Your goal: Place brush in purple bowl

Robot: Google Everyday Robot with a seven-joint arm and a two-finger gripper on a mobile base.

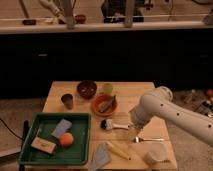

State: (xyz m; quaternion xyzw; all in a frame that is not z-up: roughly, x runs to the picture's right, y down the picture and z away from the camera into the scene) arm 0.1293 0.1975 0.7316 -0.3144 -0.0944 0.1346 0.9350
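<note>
The brush (114, 125) lies on the wooden table (135, 95), its dark round head to the left and its white handle pointing right. The purple bowl (87, 89) stands at the back of the table, left of centre, well apart from the brush. My gripper (132, 127) is at the end of the white arm (165, 107) that reaches in from the right. It is well above the table, near the brush handle's right end. It does not touch the handle.
An orange bowl (104, 105) with a green item sits between the brush and the purple bowl. Around them are a green cup (108, 88), a dark grey cup (67, 101), a fork (148, 139), a pale yellow stick (119, 150), a grey cloth (101, 156) and a white cup (156, 153). A green tray (30, 135) holds an orange ball (66, 139).
</note>
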